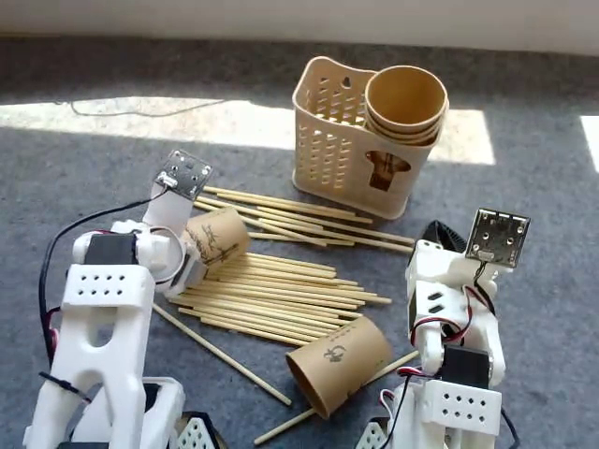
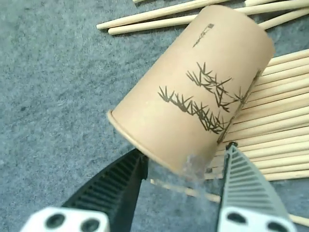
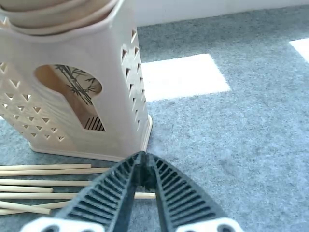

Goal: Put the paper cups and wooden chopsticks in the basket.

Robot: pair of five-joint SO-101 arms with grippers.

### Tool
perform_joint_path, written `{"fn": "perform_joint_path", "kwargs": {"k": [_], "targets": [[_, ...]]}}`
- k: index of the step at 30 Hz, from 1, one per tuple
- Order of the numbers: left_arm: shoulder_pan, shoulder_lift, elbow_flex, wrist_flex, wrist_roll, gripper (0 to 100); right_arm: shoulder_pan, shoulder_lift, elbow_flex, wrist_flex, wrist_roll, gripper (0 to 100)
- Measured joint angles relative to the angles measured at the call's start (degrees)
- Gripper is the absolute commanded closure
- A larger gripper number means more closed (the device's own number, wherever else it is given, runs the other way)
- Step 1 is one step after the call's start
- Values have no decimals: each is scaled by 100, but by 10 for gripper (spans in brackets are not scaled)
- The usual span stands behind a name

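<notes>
Left wrist view: a brown paper cup with a bamboo print (image 2: 193, 87) lies on its side across the scattered wooden chopsticks (image 2: 270, 125). Its rim sits between the spread fingers of the left gripper (image 2: 186, 152). A second brown paper cup (image 1: 339, 363) lies on its side by the pile. The right gripper (image 3: 143, 166), pressed together and empty, faces the cream perforated plastic basket (image 3: 72, 58), which holds stacked cups (image 1: 405, 98).
</notes>
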Motion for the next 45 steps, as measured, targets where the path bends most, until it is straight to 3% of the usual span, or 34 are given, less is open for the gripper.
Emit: {"fn": "perform_joint_path", "kwargs": {"k": [15,39,42,45], "targets": [[1055,0,0,-571,835,755,0,0,0,0,0,989],[3393,0,-510,-686,1002,752,0,0,0,0,0,989],[3402,0,-510,-818,1363,751,0,0,0,0,0,989],[2963,0,-510,-853,1635,750,0,0,0,0,0,989]]}}
